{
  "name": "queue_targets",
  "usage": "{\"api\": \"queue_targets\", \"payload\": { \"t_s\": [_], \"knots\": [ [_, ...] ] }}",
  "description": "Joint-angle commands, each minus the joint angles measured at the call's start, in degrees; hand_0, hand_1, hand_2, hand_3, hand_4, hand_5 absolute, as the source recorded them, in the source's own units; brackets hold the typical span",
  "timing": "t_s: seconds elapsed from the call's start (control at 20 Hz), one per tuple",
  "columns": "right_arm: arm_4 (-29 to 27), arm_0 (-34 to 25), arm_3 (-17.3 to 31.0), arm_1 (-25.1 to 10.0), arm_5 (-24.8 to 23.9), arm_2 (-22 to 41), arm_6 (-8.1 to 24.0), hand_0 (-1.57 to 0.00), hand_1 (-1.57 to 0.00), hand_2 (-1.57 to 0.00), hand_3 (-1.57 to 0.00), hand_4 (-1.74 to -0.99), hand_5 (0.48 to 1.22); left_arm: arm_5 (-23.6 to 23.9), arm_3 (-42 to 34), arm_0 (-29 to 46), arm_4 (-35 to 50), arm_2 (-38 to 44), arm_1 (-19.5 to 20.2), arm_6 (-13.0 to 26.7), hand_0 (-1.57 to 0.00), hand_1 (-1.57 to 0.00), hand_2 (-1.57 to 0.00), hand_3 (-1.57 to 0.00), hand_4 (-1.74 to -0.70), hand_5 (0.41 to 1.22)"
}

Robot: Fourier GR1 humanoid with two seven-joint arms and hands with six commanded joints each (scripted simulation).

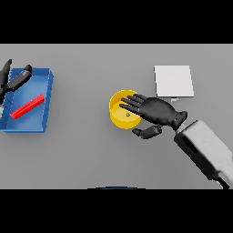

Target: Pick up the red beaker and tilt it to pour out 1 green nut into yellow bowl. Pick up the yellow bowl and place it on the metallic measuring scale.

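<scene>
The yellow bowl [119, 109] stands mid-table with a small green nut [128, 115] inside it. My right hand [157, 111] reaches in from the right, its straight fingers [132, 103] lying over the bowl's right rim and its thumb [146, 132] just off the bowl's near wall; it is open and grips nothing. The red beaker [28, 106] lies on its side in a blue tray [45, 91] at the far left. My left hand [16, 81] hovers open over the tray's back left corner, apart from the beaker. The metallic scale [174, 81] sits flat at the back right.
The blue tray has raised walls and touches the view's left edge. A small tab [174, 99] sticks out of the scale's near edge, close to my right wrist. Grey table surface lies between the tray and the bowl.
</scene>
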Motion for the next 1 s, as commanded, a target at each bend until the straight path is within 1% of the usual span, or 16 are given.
{"api": "queue_targets", "payload": {
  "t_s": [0.0, 0.05, 0.1, 0.15, 0.35, 0.4, 0.45, 0.5, 0.55, 0.6, 0.75, 0.85, 0.9, 0.95],
  "knots": [
    [0.4, -1.0, 0.8, -0.2, 1.0, 0.9, -0.9, 0.0, 0.0, 0.0, 0.0, -1.215, 0.704, 0.2, -0.2, 0.5, 0.1, 0.2, 0.2, -0.4, 0.0, 0.0, 0.0, 0.0, -0.72, 0.687],
    [1.0, -2.7, 2.0, 0.0, 2.6, 1.7, -0.2, 0.0, 0.0, 0.0, 0.0, -1.219, 0.705, 0.0, -0.5, 0.5, 0.4, 0.2, 0.4, 0.1, 0.0, 0.0, 0.0, 0.0, -0.72, 0.688],
    [1.5, -3.3, 2.6, 0.1, 4.0, 2.8, 0.0, 0.0, 0.0, 0.0, 0.0, -1.223, 0.705, 0.2, -0.7, 1.0, 0.3, 0.2, 0.5, -0.8, 0.0, 0.0, 0.0, 0.0, -0.72, 0.687],
    [2.4, -4.8, 4.1, 0.9, 4.4, 3.7, 0.6, 0.0, 0.0, 0.0, 0.0, -1.223, 0.704, 0.0, -0.2, 0.6, 0.3, 0.2, 0.1, -0.5, 0.0, 0.0, 0.0, 0.0, -0.72, 0.688],
    [5.1, -7.9, 9.7, 1.9, 4.8, 6.7, -0.2, 0.0, 0.0, 0.0, 0.0, -1.239, 0.705, -0.1, 0.3, 0.8, 0.5, 0.4, -0.2, -1.2, 0.0, 0.0, 0.0, 0.0, -0.72, 0.687],
    [5.4, -8.6, 10.6, 2.1, 5.1, 7.1, -0.3, 0.0, 0.0, 0.0, 0.0, -1.25, 0.708, -0.2, 0.1, 0.9, 0.7, 0.5, -0.1, -1.5, 0.0, 0.0, 0.0, 0.0, -0.72, 0.688],
    [5.6, -9.3, 11.3, 2.4, 5.9, 7.7, -0.4, 0.0, 0.0, 0.0, 0.0, -1.259, 0.714, 0.1, 0.2, 0.6, 0.3, 0.2, -0.3, -0.7, 0.0, 0.0, 0.0, 0.0, -0.72, 0.688],
    [5.9, -10.3, 12.4, 2.8, 6.8, 8.2, -0.3, 0.0, 0.0, 0.0, 0.0, -1.266, 0.72, 0.1, -0.2, 1.1, 0.5, 0.4, 0.2, -1.1, 0.0, 0.0, 0.0, 0.0, -0.72, 0.684],
    [6.3, -11.3, 13.4, 3.5, 7.3, 8.6, 0.5, 0.0, 0.0, 0.0, 0.0, -1.27, 0.727, -0.1, -0.1, 1.4, 0.8, 0.7, 0.3, -2.0, 0.0, 0.0, 0.0, 0.0, -0.72, 0.682],
    [6.3, -11.3, 13.5, 3.0, 7.6, 8.9, -0.3, 0.0, 0.0, 0.0, 0.0, -1.275, 0.735, -0.5, 0.3, 1.2, 0.9, 0.8, 0.3, -1.9, 0.0, 0.0, 0.0, 0.0, -0.72, 0.684],
    [6.0, -12.2, 14.8, 4.7, 8.9, 9.1, 1.0, 0.0, 0.0, 0.0, 0.0, -1.297, 0.753, -0.6, -0.2, 1.3, 1.3, 1.1, 0.6, -2.2, 0.0, 0.0, 0.0, 0.0, -0.72, 0.688],
    [4.9, -11.2, 14.4, 5.0, 10.1, 8.3, 2.2, 0.0, 0.0, 0.0, -0.02, -1.319, 0.787, -0.4, -1.2, 2.0, 1.7, 1.4, 1.3, -2.3, 0.0, 0.0, 0.0, 0.0, -0.72, 0.685],
    [5.0, -11.4, 14.9, 5.4, 10.1, 8.1, 3.0, 0.0, -0.02, -0.02, -0.04, -1.336, 0.81, -0.5, -1.8, 1.7, 1.8, 1.5, 1.8, -1.3, 0.0, 0.0, 0.0, 0.0, -0.71, 0.686],
    [4.9, -12.0, 16.1, 5.7, 10.2, 8.0, 2.3, -0.11, -0.1, -0.09, -0.1, -1.36, 0.842, -0.5, -1.4, 1.8, 1.6, 1.2, 1.5, -1.7, 0.0, 0.0, 0.0, 0.0, -0.71, 0.689]
  ]
}}
